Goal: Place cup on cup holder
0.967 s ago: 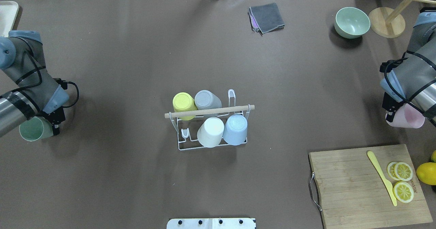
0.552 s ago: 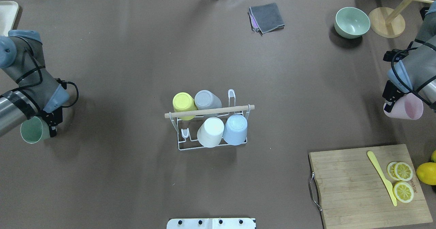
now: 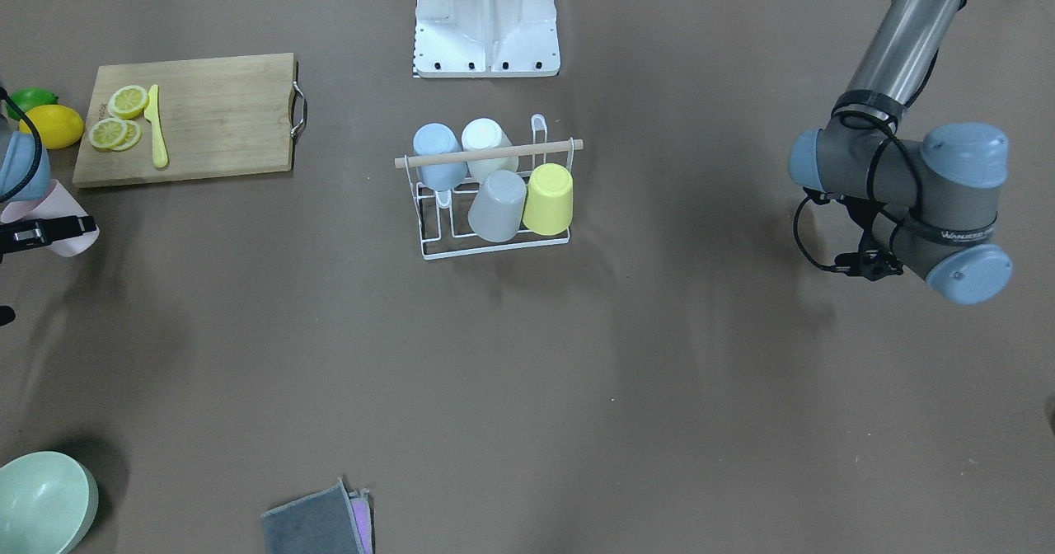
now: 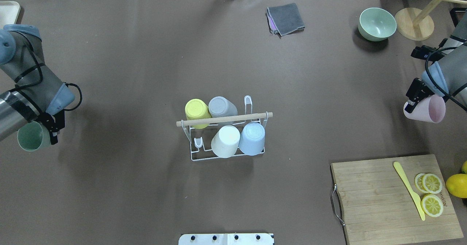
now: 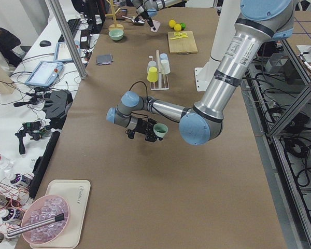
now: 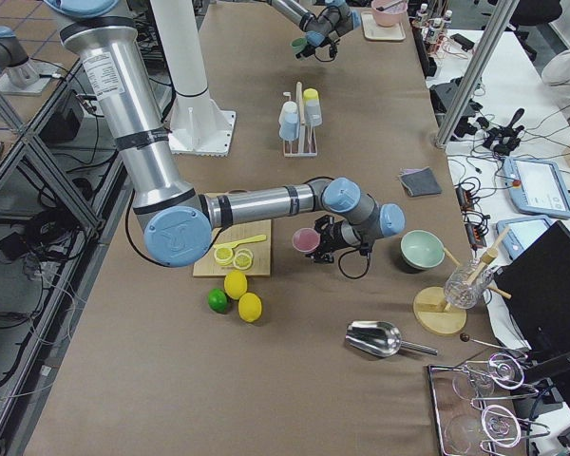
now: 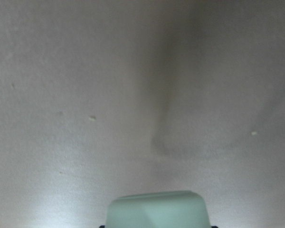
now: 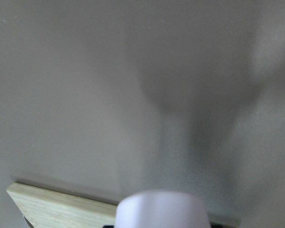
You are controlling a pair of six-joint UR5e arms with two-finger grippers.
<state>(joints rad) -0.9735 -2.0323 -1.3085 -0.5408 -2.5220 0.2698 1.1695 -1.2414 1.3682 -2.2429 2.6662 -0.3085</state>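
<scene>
The white wire cup holder (image 4: 197,159) with a wooden rod handle (image 4: 224,119) stands mid-table and carries several upturned cups: yellow (image 4: 197,110), grey (image 4: 220,106), white (image 4: 225,140) and blue (image 4: 252,137). Two prongs are bare, one at the far right (image 4: 248,102) and one at the near left (image 4: 198,143). My left gripper (image 4: 49,130) is shut on a green cup (image 4: 31,137) above the table at the far left; the cup shows in the left wrist view (image 7: 157,211). My right gripper (image 4: 414,101) is shut on a pink cup (image 4: 428,109) at the far right, tilted on its side.
A wooden cutting board (image 4: 379,197) with lemon slices (image 4: 431,183) and a yellow knife (image 4: 408,188) lies at the near right, a whole lemon (image 4: 456,185) beside it. A green bowl (image 4: 377,23), a wooden stand (image 4: 414,28) and a grey cloth (image 4: 285,19) lie at the back.
My right gripper has moved toward the table's far side and a little inward with the pink cup. My left gripper has shifted slightly outward with the green cup. The rack has not moved.
</scene>
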